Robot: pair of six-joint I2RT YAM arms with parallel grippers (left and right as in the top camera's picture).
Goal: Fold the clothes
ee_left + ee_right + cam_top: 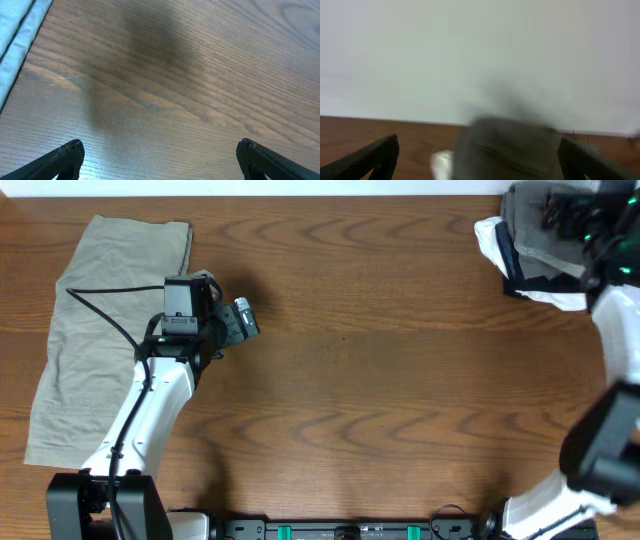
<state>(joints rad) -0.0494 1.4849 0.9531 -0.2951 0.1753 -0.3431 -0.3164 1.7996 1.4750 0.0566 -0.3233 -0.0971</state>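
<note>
**Grey shorts (pixel 532 228) not yet laid out: pick-up risks at upper right**

Shorts lie bunched at upper right of the overhead view, beside and partly over a white garment (pixel 491 242), close to the far edge of the table (pixel 380 390). We find no fold made.

R gripper (pixel 479 142) is moving fast, over the shorts, with its jaws spread wide, holding nothing. Its wrist view is blurred. We see grey cloth between the fingers and a bit of white at lower left, but can't tell if there is contact.

L gripper (pixel 159 146) is also spread and holds nothing. It hangs over bare wood, just right of a folded khaki garment (pixel 90 350) at left of frame.

Risks, in our judgement:
1. Double pick: the white garment touches the shorts, so a deep or off-centre pinch could lift both.
2. Bad grasp pt: the cloth is crumpled and the waistband can't be seen. A grab mid-fabric would drag the shorts out as a wad, which makes flattening harder.
3. Edge loss: the shorts are near the table edge, so a sideways or backward pull could tip cloth off.
4. L arm reach: it's well apart from the shorts, so it can't help till they come to centre.
</note>
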